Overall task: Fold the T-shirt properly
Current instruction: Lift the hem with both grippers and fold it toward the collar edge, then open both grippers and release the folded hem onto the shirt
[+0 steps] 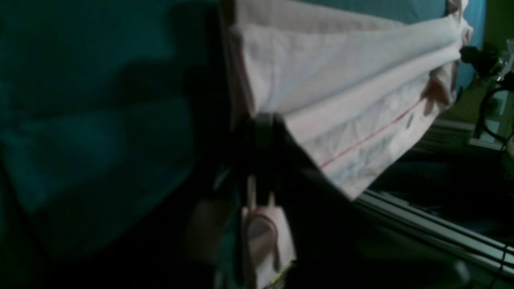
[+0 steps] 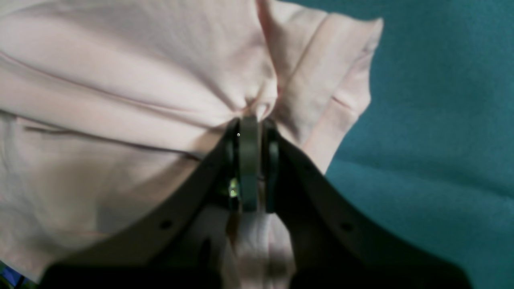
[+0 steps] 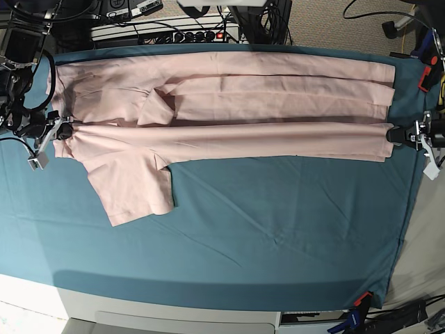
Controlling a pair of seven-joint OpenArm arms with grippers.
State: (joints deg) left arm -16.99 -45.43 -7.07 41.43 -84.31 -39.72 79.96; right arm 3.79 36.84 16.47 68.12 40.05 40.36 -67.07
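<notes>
**1 T-shirt, 2 grippers, 1 cloth**

Lying stretched lengthwise across the far half of the teal table cloth [image 3: 264,229]: 1 pale pink T-shirt [image 3: 229,104], plain side showing, no lettering visible. Running nearly the full width of the table, from the left edge to the right edge in the base view. Folding over itself along a long crease, with 1 sleeve [image 3: 132,184] spreading out flat toward the near side at the left end, and a second sleeve bunching up in the middle of the body near the left.

Pinching the shirt at the left end in the base view: the right gripper [image 3: 61,129], jaws closed narrow on a gathered tuck of pink fabric. Showing clearly in the right wrist view, the right gripper [image 2: 251,120] with cloth puckering into the tips and the sleeve hem fanning out to the right over the teal.

Pinching the opposite end at the right edge: the left gripper [image 3: 396,134], jaws likewise closed tight on the shirt's edge. Appearing dark and blurred in the left wrist view, the left gripper [image 1: 263,120] with layered pink folds rising away from it.

Sitting beyond the far edge: a tangle of cables and power strips [image 3: 167,28].
</notes>
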